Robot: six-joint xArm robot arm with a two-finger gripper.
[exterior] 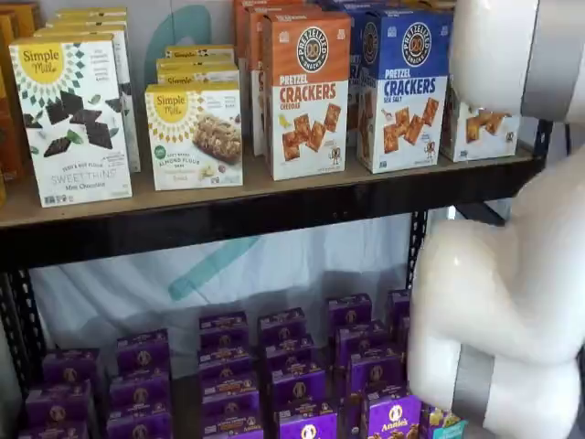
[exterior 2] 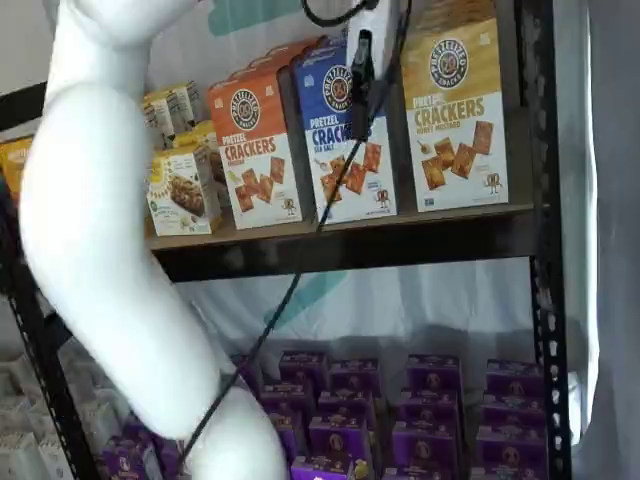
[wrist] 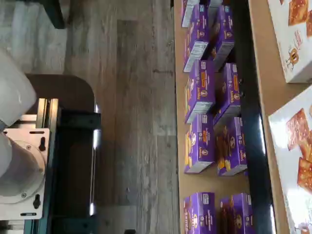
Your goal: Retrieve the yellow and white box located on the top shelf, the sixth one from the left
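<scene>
Hand (exterior 2: pixel 361 70) perhaps side-on before one blue and white box (exterior 2: pixel 455 115).

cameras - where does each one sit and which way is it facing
Wrist view: on the arm's wrist, turned sideways, facing wood floor, purple boxes and cracker boxes; only a white arm segment and mount show.
Shelf view: in front, facing the top shelf; the white arm hides most of the yellow and white box.
Shelf view: in front, at an angle; the box shows fully, with the gripper hanging before the blue box.
Shared: both shelf views show the orange box and blue box.
</scene>
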